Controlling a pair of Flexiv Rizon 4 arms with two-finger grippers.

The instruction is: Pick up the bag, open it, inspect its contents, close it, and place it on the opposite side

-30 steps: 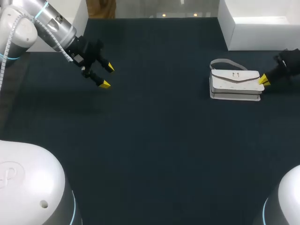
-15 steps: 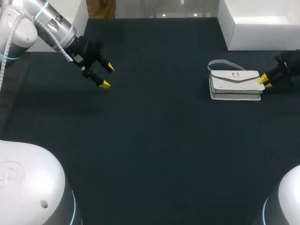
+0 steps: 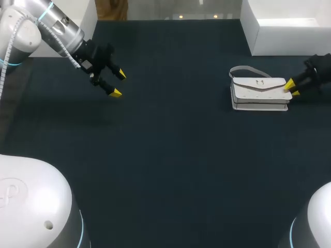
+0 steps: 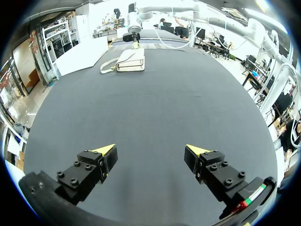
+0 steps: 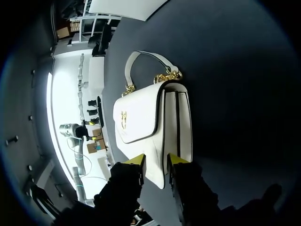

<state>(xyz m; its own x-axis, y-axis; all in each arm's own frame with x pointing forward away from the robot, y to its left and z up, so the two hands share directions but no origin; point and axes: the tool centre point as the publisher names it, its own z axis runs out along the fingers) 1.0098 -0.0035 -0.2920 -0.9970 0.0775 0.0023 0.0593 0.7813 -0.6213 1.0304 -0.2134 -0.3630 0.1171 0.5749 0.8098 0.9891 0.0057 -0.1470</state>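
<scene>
Bag: the white bag (image 3: 258,88) is lying on the dark table (image 3: 170,155) at its right side, just beside the white box (image 3: 289,31), flap side showing, its handle (image 5: 141,59) trailing away from the right gripper.
Right gripper: the right gripper (image 5: 157,160) is sitting at the bag's right end, coming in from the table's right edge.
Right fingers: they are standing narrowly parted. In the right wrist view the tips are lying over the bag's near end, one over the flap, the other over the body's side. The flap's dark edge and the end corner are showing in the gap between them. They are not bracketing the bag from two sides.
Bag details: a gold chain (image 5: 167,76) is joining the handle to the body, and a gold clasp (image 5: 123,118) is sitting on the flap.
Left gripper: the left gripper (image 4: 150,153) is hovering over the table's far left part, well apart from the bag.
Left fingers: they are standing wide apart, holding nothing. Only bare table is lying between them, and the bag is showing far ahead.
</scene>
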